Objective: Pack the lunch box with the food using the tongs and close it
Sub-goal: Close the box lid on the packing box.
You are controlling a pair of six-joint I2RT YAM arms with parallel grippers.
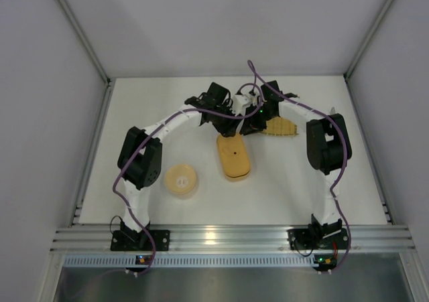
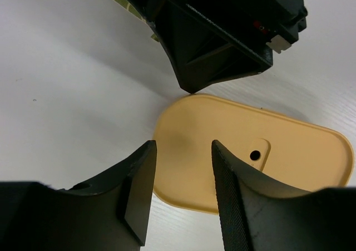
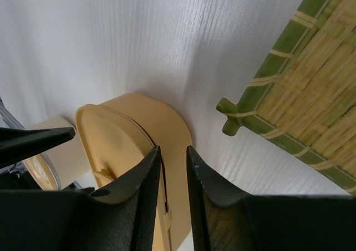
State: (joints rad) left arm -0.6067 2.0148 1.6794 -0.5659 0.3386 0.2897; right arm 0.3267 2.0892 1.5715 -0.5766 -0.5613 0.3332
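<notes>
The lunch box (image 1: pixel 234 158) lies lengthwise in the middle of the table, with its lid (image 2: pixel 289 162) on top and a small hole in the lid's centre. My left gripper (image 2: pixel 183 148) hovers open over the box's far rounded end, nothing between its fingers. My right gripper (image 3: pixel 173 149) is just beside it, over the box's side wall (image 3: pixel 175 126), its jaws a narrow gap apart with nothing in them. In the top view both grippers, left (image 1: pixel 224 112) and right (image 1: pixel 253 118), meet at that far end. No food is in view; the tongs lie at the table's right side, partly behind the right arm.
A green-edged bamboo mat (image 1: pixel 280 128) lies right of the grippers, and its corner (image 3: pixel 289 95) is close to the box. A round tan container (image 1: pixel 181 180) stands left of the box. The right gripper's black body (image 2: pixel 222 34) hangs above the box end.
</notes>
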